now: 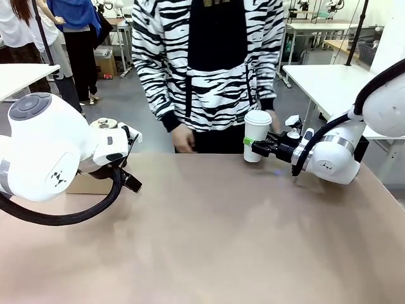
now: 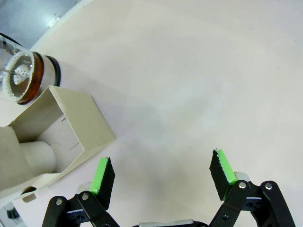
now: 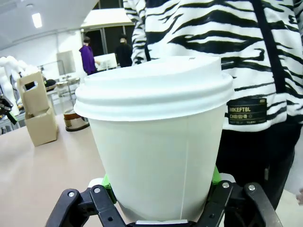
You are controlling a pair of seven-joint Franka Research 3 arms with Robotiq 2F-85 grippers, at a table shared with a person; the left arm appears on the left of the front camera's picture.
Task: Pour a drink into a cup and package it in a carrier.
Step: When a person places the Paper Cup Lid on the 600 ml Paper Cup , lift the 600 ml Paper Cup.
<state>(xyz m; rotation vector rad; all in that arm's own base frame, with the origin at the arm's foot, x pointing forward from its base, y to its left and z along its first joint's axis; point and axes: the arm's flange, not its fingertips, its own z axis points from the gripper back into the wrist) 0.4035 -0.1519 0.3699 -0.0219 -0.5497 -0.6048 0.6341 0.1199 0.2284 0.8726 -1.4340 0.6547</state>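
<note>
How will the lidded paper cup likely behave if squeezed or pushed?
The cup is thin paper, so its walls probably give if squeezed hard. Tall and narrow-based, it may tip if pushed high. The domed lid should limit spills.

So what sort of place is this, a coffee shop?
Probably a robotics lab, not a café: the right claw grips a lidded cup across the table from a person, with more white worktables behind.

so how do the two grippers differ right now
The left gripper is open and empty; the right gripper is shut on the cup. The left gripper points down at the table beside the carrier; the right gripper lies level, holding the cup upright. Both are black with green pads.
</note>
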